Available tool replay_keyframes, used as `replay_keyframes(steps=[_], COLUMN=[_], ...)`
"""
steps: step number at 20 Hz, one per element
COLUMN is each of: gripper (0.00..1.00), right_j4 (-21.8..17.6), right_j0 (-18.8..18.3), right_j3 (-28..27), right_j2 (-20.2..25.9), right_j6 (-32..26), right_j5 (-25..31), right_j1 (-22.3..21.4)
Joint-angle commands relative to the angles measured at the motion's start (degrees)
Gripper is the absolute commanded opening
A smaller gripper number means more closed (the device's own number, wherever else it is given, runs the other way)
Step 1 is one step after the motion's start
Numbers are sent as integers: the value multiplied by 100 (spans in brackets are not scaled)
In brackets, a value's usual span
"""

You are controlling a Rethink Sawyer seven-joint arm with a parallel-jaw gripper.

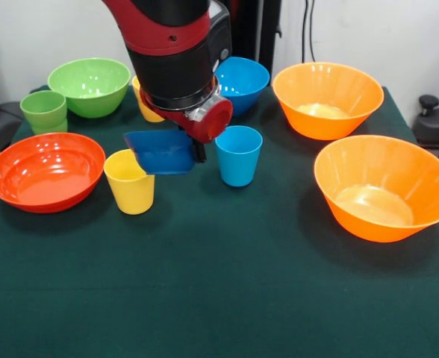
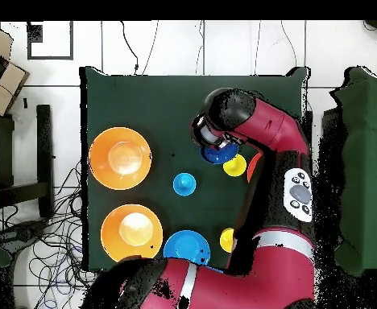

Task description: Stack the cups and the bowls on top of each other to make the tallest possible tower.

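Hanging tilted under the gripper (image 1: 193, 149), the small dark blue bowl (image 1: 160, 151) is off the worktop (image 1: 227, 283), and judging by how it hangs the jaws are pinched on its rim at the side nearest the light blue cup (image 1: 238, 155). It looks light, stiff and glossy, so a rim pinch should hold it, though slick plastic could swivel or slip if swung fast; the thin rim is the natural place to take any of these pieces. Just below and beside it stands a yellow cup (image 1: 130, 181), with the red-orange bowl (image 1: 46, 171) to that cup's other side. Behind the arm sit a second yellow cup (image 1: 146, 104), mostly hidden, the medium light blue bowl (image 1: 242, 80), the green bowl (image 1: 90, 86) and two green cups (image 1: 44, 110). Two large orange bowls (image 1: 328, 98) (image 1: 386, 186) fill the other side, the nearer one close to the worktop's edge. No tower stands yet; only the green cups are nested together. Open cloth lies in front, toward the camera, which seems the best room for building, whereas the cluster round the held bowl is tight, and a low sweep could knock the cups over. The overhead view shows the arm (image 2: 272, 137) covering much of that cluster.
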Motion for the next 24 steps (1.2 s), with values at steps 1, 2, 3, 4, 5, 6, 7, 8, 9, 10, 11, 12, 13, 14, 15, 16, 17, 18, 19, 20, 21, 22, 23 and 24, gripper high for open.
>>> replay_keyframes(steps=[1, 2, 3, 4, 5, 6, 7, 8, 9, 10, 11, 12, 13, 14, 15, 16, 17, 18, 19, 20, 21, 22, 23, 24], gripper=[0, 0, 0, 0, 0, 0, 0, 0, 0, 0, 0, 0, 0, 0, 0, 0, 0, 0, 0, 0, 0, 0, 0, 0], right_j4=[277, 306, 335, 358, 393, 419, 432, 429, 426, 425, 425, 426, 426, 423, 434, 444, 461, 467, 488, 497, 511, 515, 518, 519], right_j0=[177, 179, 180, 178, 183, 177, 181, 190, 199, 222, 231, 249, 263, 282, 295, 294, 302, 292, 298, 296, 303, 309, 316, 304], right_j3=[-62, -64, -66, -93, -91, -92, -109, -118, -127, -123, -137, -166, -186, -216, -224, -279, -286, -381, -391, -416, -418, -449, -479, -607], right_j2=[260, 259, 257, 251, 250, 254, 242, 227, 212, 190, 172, 148, 126, 101, 85, 78, 75, 77, 77, 67, 61, 43, 25, 16], right_j6=[1235, 1240, 1245, 1250, 1270, 1277, 1281, 1280, 1279, 1289, 1295, 1315, 1328, 1341, 1362, 1383, 1406, 1427, 1444, 1454, 1471, 1481, 1492, 1514], right_j5=[563, 588, 613, 643, 664, 684, 713, 738, 763, 808, 857, 913, 958, 1001, 1046, 1101, 1133, 1191, 1205, 1230, 1245, 1275, 1306, 1382], right_j1=[29, 33, 38, 61, 66, 78, 84, 73, 61, 23, 8, -6, -17, -28, -42, -20, -24, 19, 23, 25, 20, 22, 24, 85])
